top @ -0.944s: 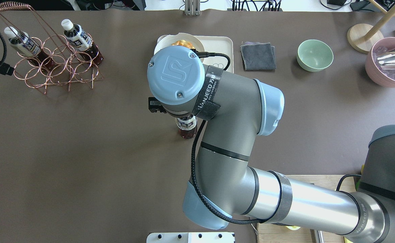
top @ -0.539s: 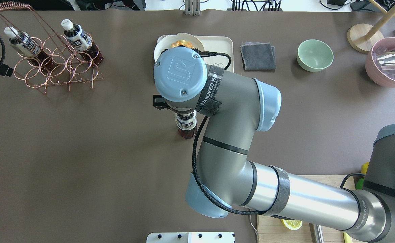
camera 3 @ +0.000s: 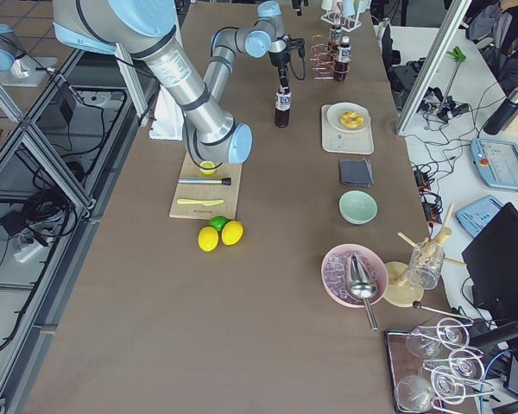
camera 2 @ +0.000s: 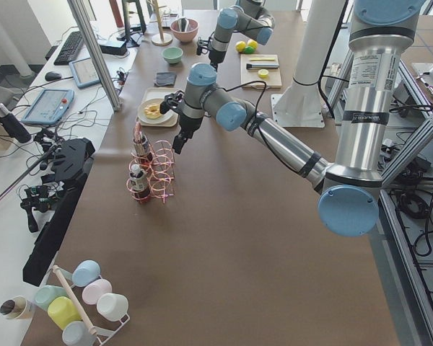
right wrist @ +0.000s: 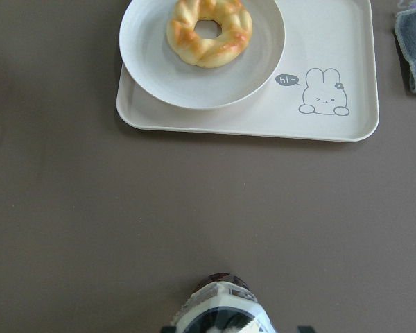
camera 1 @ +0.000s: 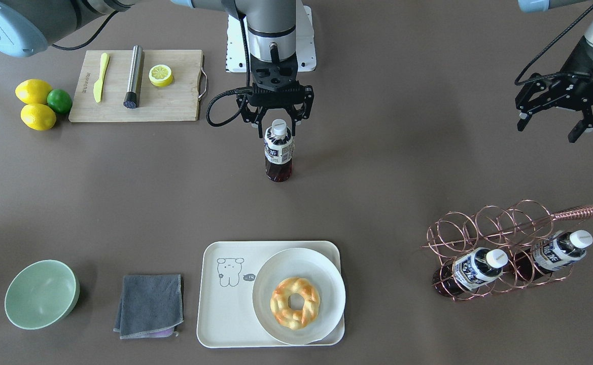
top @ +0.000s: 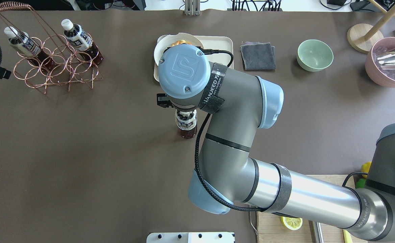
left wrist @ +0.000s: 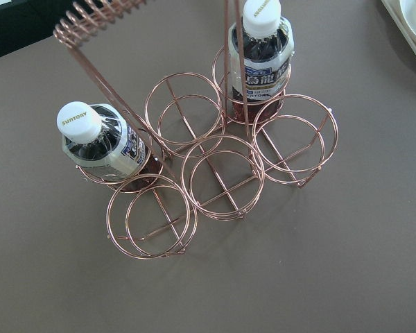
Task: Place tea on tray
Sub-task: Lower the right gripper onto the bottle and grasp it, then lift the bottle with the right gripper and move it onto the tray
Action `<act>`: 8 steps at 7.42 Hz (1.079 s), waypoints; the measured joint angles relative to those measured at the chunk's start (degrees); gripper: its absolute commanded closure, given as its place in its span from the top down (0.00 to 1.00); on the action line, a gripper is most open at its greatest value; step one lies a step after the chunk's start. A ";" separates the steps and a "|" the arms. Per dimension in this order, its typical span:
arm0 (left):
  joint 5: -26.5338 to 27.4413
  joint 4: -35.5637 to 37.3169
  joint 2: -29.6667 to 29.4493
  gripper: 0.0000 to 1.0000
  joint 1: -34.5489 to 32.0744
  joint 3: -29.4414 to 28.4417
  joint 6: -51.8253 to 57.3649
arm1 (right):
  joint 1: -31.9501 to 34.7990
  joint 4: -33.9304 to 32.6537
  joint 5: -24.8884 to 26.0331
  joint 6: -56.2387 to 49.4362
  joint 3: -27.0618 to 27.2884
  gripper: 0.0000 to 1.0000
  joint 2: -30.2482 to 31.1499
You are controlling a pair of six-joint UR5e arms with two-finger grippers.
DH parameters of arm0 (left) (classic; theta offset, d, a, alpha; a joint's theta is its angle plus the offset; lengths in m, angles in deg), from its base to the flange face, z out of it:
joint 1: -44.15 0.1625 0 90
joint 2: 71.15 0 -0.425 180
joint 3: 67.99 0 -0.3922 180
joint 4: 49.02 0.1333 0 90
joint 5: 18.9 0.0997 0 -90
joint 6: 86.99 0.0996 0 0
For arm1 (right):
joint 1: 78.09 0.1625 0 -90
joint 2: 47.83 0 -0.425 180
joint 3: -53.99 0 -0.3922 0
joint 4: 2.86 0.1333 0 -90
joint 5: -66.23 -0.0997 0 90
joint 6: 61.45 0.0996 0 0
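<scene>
The tea bottle [camera 1: 279, 152] stands upright on the brown table at its middle, apart from the tray; it also shows in the overhead view [top: 186, 125] and at the bottom of the right wrist view [right wrist: 218, 305]. My right gripper [camera 1: 277, 123] is closing, its fingers on either side of the white cap but not yet gripping it. The cream tray [camera 1: 225, 309] with its small line drawing lies beyond the bottle [top: 222, 44] [right wrist: 333, 41] and carries a round white plate [camera 1: 299, 263] with a doughnut. My left gripper [camera 1: 555, 119] is open and empty, raised beside the bottle rack.
A copper wire rack [camera 1: 509, 238] [left wrist: 222, 173] holds two more identical bottles. A grey cloth [camera 1: 149, 304] and a green bowl [camera 1: 41, 294] lie beside the tray. A wooden cutting board [camera 1: 136, 86] with lemon half, and lemons [camera 1: 35, 104], are near the robot's base.
My right wrist has come lower and shifted slightly to the right over the bottle. The bottle has stayed standing in place. The left arm has drawn slightly out of the overhead view.
</scene>
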State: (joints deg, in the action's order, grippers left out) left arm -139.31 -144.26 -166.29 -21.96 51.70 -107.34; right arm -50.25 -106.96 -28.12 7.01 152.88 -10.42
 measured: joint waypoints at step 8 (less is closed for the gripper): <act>-0.08 -3.03 2.59 0.94 -0.01 0.05 -0.06 | 2.81 -0.32 -2.01 0.19 2.09 0.00 -0.51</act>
State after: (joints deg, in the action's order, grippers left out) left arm -139.39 -147.29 -163.71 -21.97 51.75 -107.40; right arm -47.44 -107.28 -30.13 7.20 154.97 -10.93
